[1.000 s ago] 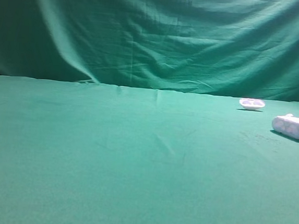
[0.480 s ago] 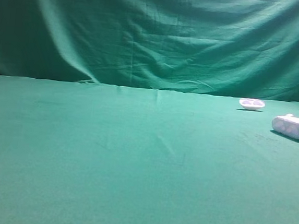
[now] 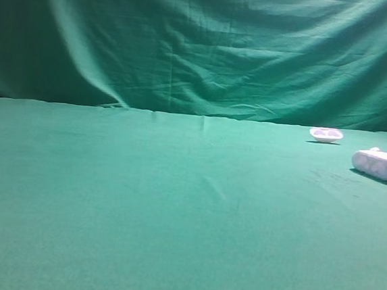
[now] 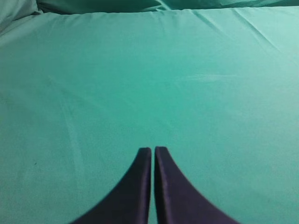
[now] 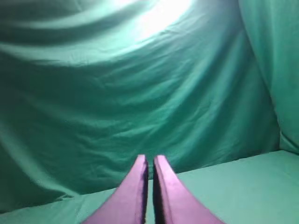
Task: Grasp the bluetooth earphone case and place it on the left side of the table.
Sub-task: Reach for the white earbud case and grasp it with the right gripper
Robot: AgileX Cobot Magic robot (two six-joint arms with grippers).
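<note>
Right gripper [image 5: 148, 161] closed, empty; bluetooth earphone case [image 3: 380, 164] on table [image 3: 174, 211].

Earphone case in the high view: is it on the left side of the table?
No. The case lies near the right edge of the table, in front of the small white dish.

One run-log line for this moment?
earphone case: right side of table, untouched | left gripper: shut, empty | right gripper: shut, empty
</note>
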